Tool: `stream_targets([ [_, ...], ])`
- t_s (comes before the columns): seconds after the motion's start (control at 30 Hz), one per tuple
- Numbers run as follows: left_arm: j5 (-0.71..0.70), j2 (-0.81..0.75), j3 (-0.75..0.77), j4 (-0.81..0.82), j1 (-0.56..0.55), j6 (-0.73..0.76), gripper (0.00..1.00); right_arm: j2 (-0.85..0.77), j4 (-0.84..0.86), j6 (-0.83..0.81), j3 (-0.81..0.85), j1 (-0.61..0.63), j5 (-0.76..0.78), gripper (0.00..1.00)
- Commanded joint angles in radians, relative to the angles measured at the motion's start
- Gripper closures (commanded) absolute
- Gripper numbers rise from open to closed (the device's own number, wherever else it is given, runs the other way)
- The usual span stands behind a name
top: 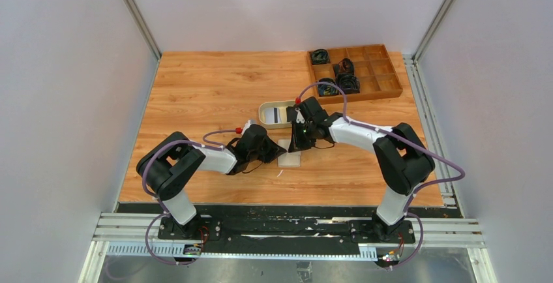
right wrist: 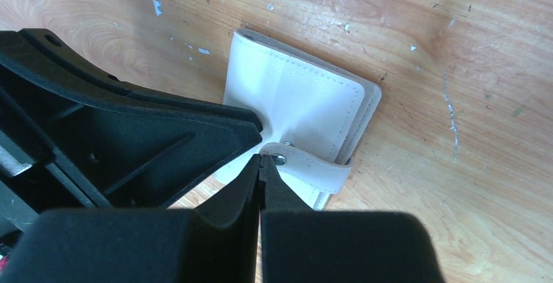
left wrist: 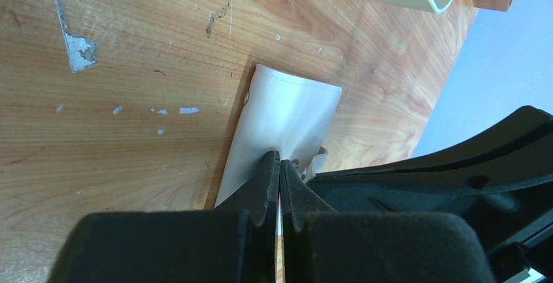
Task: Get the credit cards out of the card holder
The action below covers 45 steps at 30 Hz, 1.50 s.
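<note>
The card holder [top: 289,160] is a cream bifold wallet lying folded shut on the wooden table between my two grippers. It also shows in the left wrist view [left wrist: 287,110] and the right wrist view [right wrist: 293,100]. Its snap tab [right wrist: 313,169] is undone and lifted, with the metal stud showing. My right gripper [right wrist: 259,159] is shut, its tips pinching the end of that tab. My left gripper [left wrist: 279,162] is shut, its tips resting on the wallet's cover. No credit cards show at the wallet; its inside is hidden.
An oval beige tray [top: 266,115] stands just behind the wallet, with a light, dark-striped flat thing in it. A brown wooden compartment box [top: 385,90] holding dark cables sits at the back right. Grey walls flank the table.
</note>
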Motion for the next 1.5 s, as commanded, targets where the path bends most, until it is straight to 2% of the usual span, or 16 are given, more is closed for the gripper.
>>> stream_targets([
  [0.0, -0.047, 0.017, -0.033, -0.105, 0.006, 0.022, 1.0, 0.025, -0.003, 0.003, -0.017, -0.008, -0.014, 1.0],
  [0.67, -0.051, 0.012, -0.034, -0.119, 0.006, 0.024, 1.0, 0.08, 0.039, 0.001, -0.044, -0.014, -0.005, 1.0],
  [1.13, -0.052, 0.013, -0.032, -0.124, 0.006, 0.025, 1.0, -0.034, -0.001, -0.029, -0.009, -0.036, -0.008, 1.0],
  [1.47, -0.052, 0.015, -0.032, -0.129, 0.006, 0.029, 1.0, 0.01, 0.016, -0.024, -0.021, -0.04, -0.024, 1.0],
])
